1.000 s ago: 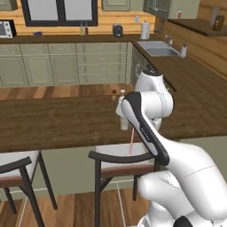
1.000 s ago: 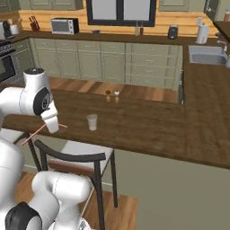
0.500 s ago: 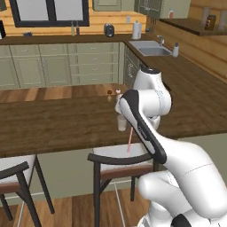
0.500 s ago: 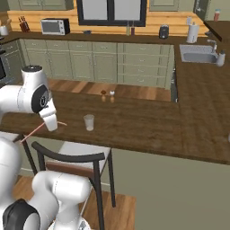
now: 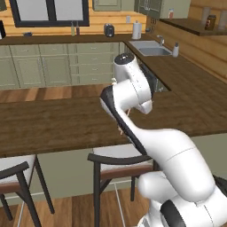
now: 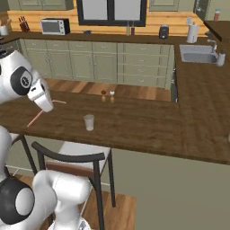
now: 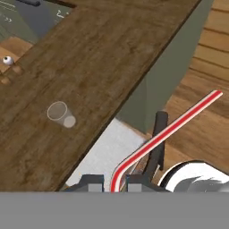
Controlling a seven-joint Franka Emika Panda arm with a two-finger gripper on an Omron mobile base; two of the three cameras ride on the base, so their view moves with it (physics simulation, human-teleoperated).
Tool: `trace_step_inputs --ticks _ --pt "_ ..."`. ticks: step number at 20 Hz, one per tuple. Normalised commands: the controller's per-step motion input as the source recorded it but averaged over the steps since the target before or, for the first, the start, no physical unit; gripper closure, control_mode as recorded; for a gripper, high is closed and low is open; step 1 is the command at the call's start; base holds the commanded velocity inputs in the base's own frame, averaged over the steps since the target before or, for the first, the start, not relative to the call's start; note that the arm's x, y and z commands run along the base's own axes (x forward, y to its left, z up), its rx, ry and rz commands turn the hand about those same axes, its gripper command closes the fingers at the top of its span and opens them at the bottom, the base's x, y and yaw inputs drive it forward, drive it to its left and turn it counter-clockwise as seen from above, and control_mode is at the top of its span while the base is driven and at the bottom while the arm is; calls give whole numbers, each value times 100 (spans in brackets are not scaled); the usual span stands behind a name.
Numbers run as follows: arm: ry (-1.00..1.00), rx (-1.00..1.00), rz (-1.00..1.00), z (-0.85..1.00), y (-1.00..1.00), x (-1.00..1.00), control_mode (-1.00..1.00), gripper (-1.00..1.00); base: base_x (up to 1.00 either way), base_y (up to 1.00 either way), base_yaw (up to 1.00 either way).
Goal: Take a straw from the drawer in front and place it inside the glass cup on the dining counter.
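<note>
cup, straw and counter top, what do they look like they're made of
Cup: clear glass or clear plastic; the wood grain shows through it. Straw: looks like smooth plastic or coated paper, red with a white stripe, bent near the gripper that holds it. Counter: dark brown wood, or a wood-look finish, with visible grain and a matte surface.

1. A dark-framed stool (image 6: 72, 155) with a pale seat stands just below the near edge of the long wooden top.
2. Two tiny shakers (image 6: 107, 95) sit close together near its far edge.
3. A microwave (image 6: 54, 26) and a knife block (image 6: 23, 22) stand on the back desk.
4. A sink (image 6: 197, 53) with a tap is set in the right-hand desk, with a paper towel roll (image 6: 192, 32) behind it.
5. Green cabinets (image 6: 94, 65) line the back wall.
</note>
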Motion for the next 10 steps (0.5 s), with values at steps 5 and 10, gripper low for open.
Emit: trace_step_inputs --ticks 5,10 --pt "-12 -34 -21 26 0 59 -100 100 0 0 0" --pt "-5 -30 -17 3 -6 78 -100 100 0 0 0"
